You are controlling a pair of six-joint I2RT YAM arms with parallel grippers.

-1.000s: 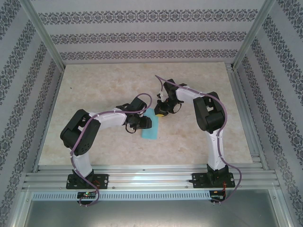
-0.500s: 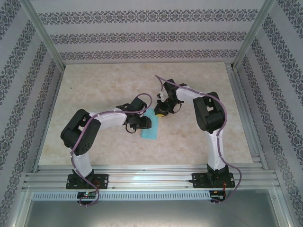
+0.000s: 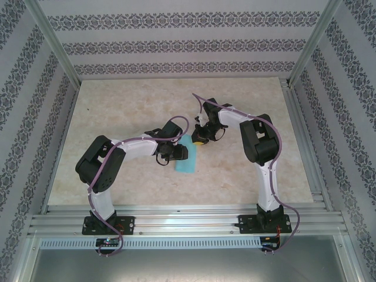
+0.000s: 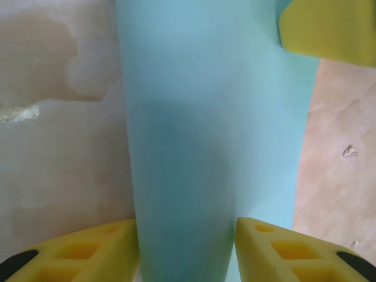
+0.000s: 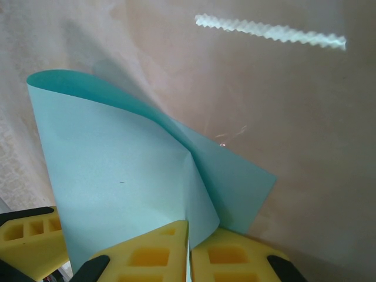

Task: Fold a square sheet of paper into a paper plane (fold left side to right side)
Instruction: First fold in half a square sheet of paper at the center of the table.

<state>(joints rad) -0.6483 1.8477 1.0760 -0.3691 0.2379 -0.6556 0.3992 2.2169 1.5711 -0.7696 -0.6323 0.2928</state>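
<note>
The square sheet of paper (image 3: 187,158) is light blue and lies mid-table, bent over itself from left to right. My right gripper (image 3: 200,140) is shut on the sheet's lifted far edge (image 5: 202,205), with the paper pinched between its yellow fingers (image 5: 147,255) and curling up over the flat layer. My left gripper (image 3: 178,154) is low over the sheet's left side. Its jaws stand apart, and the rounded bend of the sheet (image 4: 188,176) runs between its two yellow fingers (image 4: 88,249). A right-gripper finger (image 4: 329,26) shows at the upper right of the left wrist view.
The marble-patterned table top (image 3: 129,111) surrounds the sheet. Patterned walls (image 3: 176,44) and metal posts (image 3: 56,44) box in the back and sides. An aluminium rail (image 3: 188,220) with both arm bases runs along the near edge.
</note>
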